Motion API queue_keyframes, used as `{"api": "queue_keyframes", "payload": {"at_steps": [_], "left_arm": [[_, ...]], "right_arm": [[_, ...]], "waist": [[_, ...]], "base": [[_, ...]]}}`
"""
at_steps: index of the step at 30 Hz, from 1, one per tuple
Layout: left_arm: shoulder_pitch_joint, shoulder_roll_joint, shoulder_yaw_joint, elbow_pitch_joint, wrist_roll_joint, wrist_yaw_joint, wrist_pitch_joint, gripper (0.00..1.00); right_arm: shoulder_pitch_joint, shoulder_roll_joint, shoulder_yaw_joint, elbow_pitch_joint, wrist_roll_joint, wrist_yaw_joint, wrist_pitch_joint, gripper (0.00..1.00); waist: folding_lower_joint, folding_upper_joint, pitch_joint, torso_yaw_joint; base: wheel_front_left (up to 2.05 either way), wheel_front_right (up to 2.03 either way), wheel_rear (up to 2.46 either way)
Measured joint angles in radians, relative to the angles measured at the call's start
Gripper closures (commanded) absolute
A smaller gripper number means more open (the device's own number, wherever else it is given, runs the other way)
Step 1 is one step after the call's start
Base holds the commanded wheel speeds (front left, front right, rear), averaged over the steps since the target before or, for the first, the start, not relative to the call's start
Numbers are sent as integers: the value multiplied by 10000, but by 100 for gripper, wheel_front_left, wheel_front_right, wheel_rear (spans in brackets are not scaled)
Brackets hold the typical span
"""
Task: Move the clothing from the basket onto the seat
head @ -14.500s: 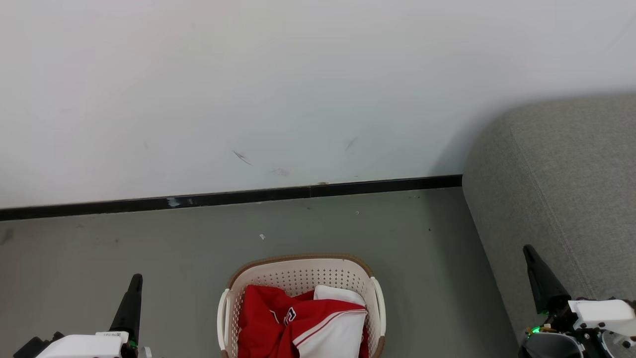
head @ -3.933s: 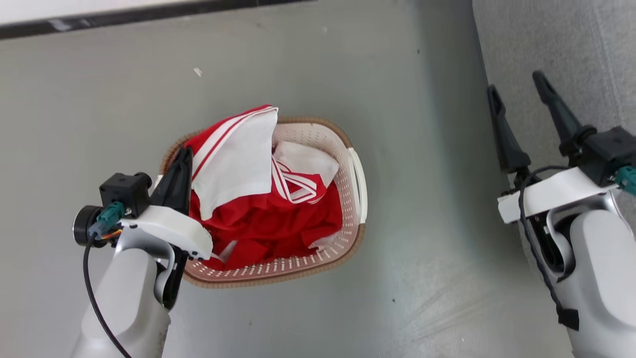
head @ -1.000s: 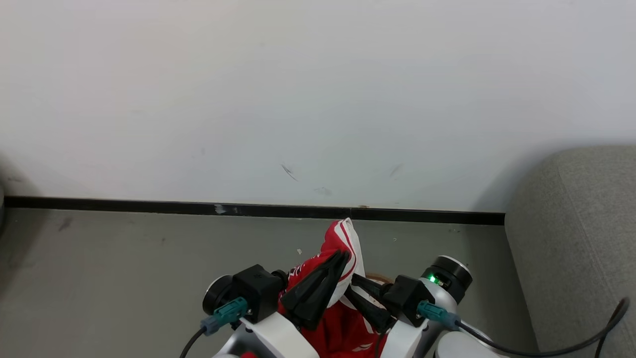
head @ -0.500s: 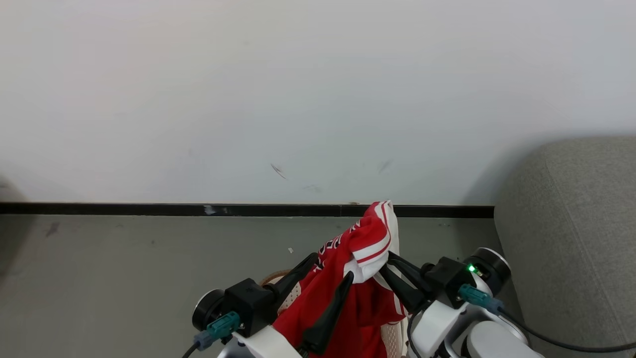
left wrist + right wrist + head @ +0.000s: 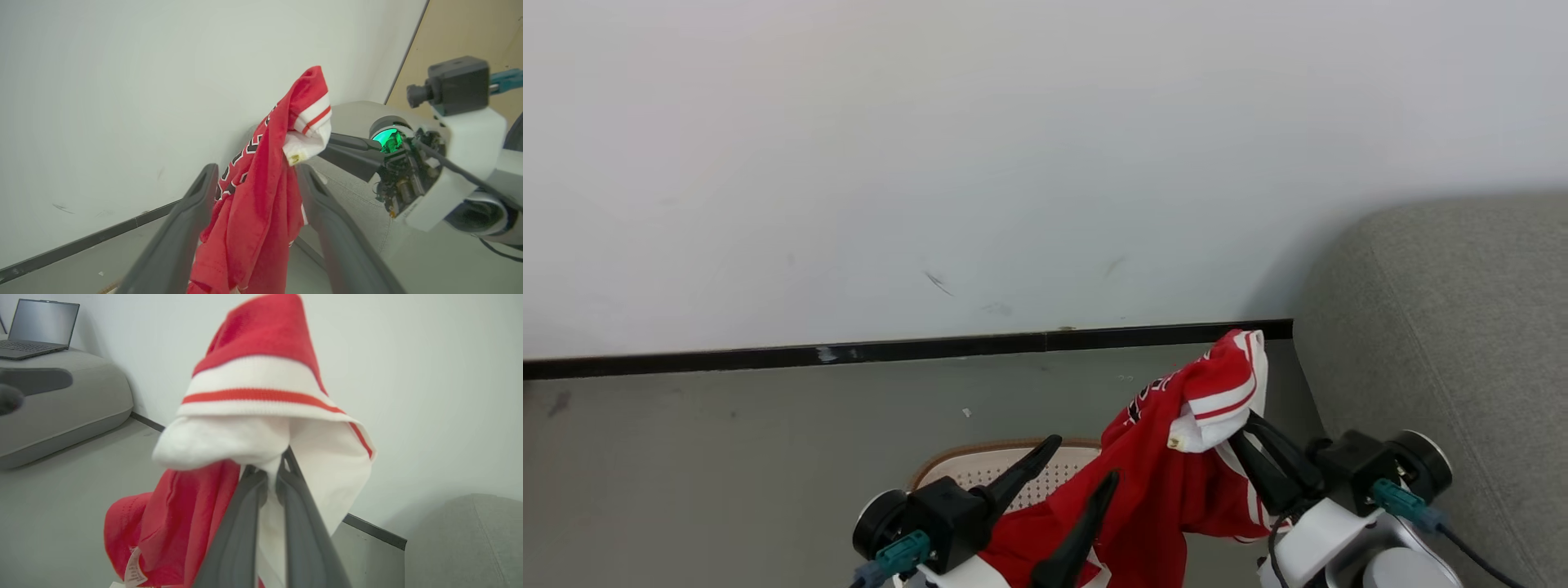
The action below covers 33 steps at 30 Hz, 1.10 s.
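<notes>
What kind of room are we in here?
Probably a living-room-style indoor space: a grey sofa beside a plain wall, a laundry basket on the smooth floor, a laptop on another cushion.

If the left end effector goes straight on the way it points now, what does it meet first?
Likely the jersey, hanging between its open fingers; the wall lies beyond, depth unclear.

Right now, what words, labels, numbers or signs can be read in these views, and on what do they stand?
Nothing reads in full.
Black, white-edged lettering on the red jersey: creased and folded, not readable.
White care tag hanging low on the jersey: too blurred.
Small tag on its white part: too small.
Laptop: no mark legible.
</notes>
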<state>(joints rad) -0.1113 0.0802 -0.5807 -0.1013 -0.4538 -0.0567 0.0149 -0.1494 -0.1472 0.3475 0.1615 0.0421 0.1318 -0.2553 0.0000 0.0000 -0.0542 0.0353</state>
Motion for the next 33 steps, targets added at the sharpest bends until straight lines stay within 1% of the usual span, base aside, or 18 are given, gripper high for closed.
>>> {"api": "queue_keyframes", "payload": {"at_steps": [5, 6, 10, 17, 23, 29, 33], "left_arm": [[9, -10, -127, 113, -19, -92, -90, 0], [9, -8, -151, 150, -21, -94, -96, 0], [9, -12, -234, 182, -33, -178, -201, 0], [9, -15, -322, 263, -35, -253, -311, 0], [10, -15, -336, 337, -35, -253, -403, 0], [54, -21, -324, 339, -31, -251, -447, 0], [173, -13, -301, 322, -12, -157, -514, 0]], "right_arm": [[523, -61, -752, -295, -15, 0, 0, 100], [728, -61, -1030, -374, -2, 0, 0, 100], [961, -92, -1463, -635, -4, -2, 0, 100], [1197, -188, -1810, -997, -31, -2, 0, 100], [1454, -176, -1939, -1007, 96, 0, 0, 100], [1342, -366, -2343, -999, 577, 0, 0, 100], [793, -428, -2587, -936, 1214, -2, 0, 100]], "waist": [[1, 0, 41, -343], [0, 0, 58, -496], [0, 0, 96, -823], [1, 0, 184, -1446], [1, 0, 288, -1965], [1, 0, 468, -2415], [1, 0, 671, -2627]], "base": [[0, 0, 0], [0, 0, 0], [0, 0, 0], [0, 0, 0], [0, 0, 0], [0, 0, 0], [0, 0, 0]]}}
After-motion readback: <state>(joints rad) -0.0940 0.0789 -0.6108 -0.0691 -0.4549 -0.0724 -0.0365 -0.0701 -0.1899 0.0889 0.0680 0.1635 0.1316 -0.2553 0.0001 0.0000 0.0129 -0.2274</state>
